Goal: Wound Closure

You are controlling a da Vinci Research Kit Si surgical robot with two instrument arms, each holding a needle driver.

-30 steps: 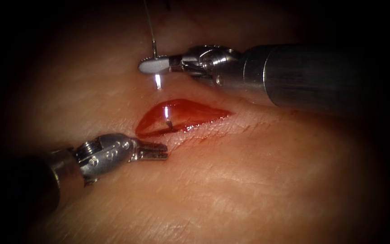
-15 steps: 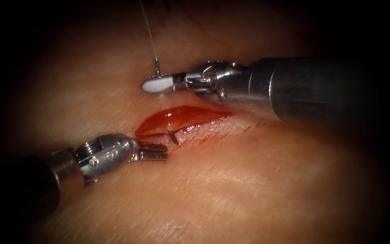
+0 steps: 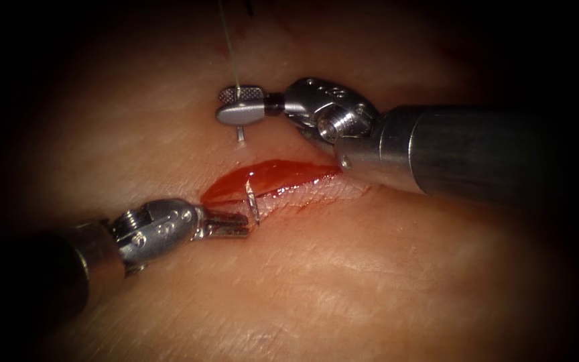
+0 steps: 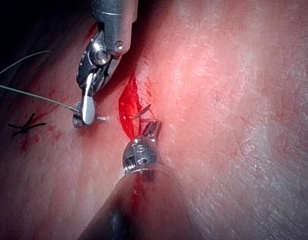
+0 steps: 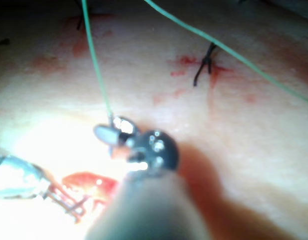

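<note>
I count two tools [image 3: 239,110] [image 3: 232,224], one needle [image 3: 252,201], one thread [image 3: 229,47], one cut [image 3: 269,175], at least two tied stitches [image 4: 26,125].

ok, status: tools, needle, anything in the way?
Right tool open around needle near its thread end. Needle in tissue, tip out at the cut. Left tool beside tip, holds nothing. Nothing in the way.

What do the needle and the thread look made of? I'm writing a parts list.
Needle: looks like polished metal, since it is thin and throws a bright glint where it crosses the cut. The right tool is open around it near its thread end. Thread: a fine, smooth, pale green single strand, probably synthetic; its exact material can't be told.
</note>
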